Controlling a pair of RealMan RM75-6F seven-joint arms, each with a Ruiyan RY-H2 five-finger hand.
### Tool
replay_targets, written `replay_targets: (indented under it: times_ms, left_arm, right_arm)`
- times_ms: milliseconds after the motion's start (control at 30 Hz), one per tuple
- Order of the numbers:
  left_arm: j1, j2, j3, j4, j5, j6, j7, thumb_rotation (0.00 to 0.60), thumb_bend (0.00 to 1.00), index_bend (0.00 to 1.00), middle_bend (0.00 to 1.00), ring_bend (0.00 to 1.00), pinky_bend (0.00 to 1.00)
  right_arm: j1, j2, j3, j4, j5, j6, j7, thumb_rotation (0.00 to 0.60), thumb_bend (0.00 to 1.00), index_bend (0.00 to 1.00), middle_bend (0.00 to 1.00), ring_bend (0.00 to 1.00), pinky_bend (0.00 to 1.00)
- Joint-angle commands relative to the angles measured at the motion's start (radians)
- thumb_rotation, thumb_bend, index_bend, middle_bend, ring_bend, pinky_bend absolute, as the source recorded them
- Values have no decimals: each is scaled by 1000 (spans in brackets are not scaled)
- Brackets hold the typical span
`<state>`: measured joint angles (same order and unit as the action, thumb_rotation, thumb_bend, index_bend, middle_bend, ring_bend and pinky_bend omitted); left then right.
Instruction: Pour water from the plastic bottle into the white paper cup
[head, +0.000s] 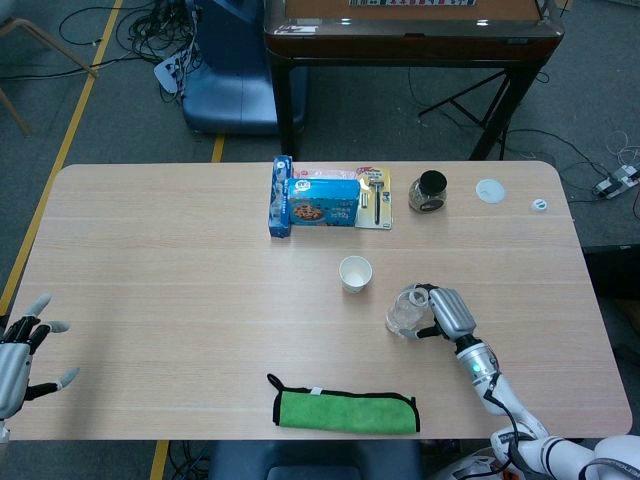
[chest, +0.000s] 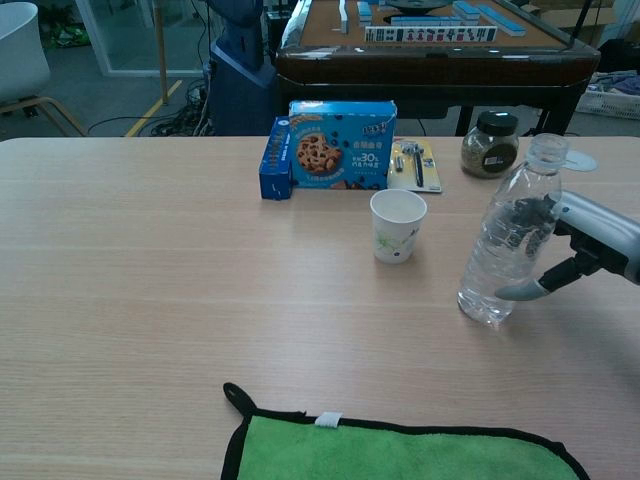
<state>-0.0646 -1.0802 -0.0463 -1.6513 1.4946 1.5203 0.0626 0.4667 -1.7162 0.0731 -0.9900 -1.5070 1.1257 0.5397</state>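
Observation:
A clear plastic bottle (chest: 505, 245) without a cap stands slightly tilted on the table, right of the white paper cup (chest: 397, 225). My right hand (chest: 590, 245) grips the bottle from its right side, fingers wrapped around the upper body. In the head view the bottle (head: 404, 313) and right hand (head: 447, 313) sit just right of and nearer than the cup (head: 355, 273). The cup stands upright and looks empty. My left hand (head: 22, 352) hovers at the table's near left edge with fingers spread, holding nothing.
A blue cookie box (head: 322, 203), a slim blue box (head: 281, 196), a card with tools (head: 374, 197) and a dark-lidded jar (head: 429, 191) line the far side. A green cloth (head: 345, 408) lies at the near edge. A white lid (head: 490, 190) and small cap (head: 539, 204) lie far right.

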Motion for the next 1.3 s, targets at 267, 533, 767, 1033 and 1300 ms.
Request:
replay_targets:
  times_ms: [267,533,767,1033,1300]
  left_arm:
    - [-1,1,0,-3,0,-2,0,600,95,370,79,231,556]
    - [-1,6,-2,-10,2,1,-3,600,95,370,79,231,556]
    - [-2,9,-2,-14,4,1,-12,600,95,371,79,231,557]
    - [-2,17,-7,-20,0,1,-23,600,95,371,79,231,556]
    - [-5,19,-9,-17,-8,-5,-25,600,95,371,79,231,556]
  right_arm:
    - [-8,-1,18,1,4,52,-12,600,82,549,564,485,531]
    - [-10,14,43,-10,18,90,-107,600,83,620,648,543,573]
    - [10,45,61,-25,35,71,-223,600,110,625,654,550,580]
    - [37,112,114,-119,102,24,-362,600,112,625,653,550,580]
    - [87,133,173,-139,205,-59,-496,600,116,625,651,550,580]
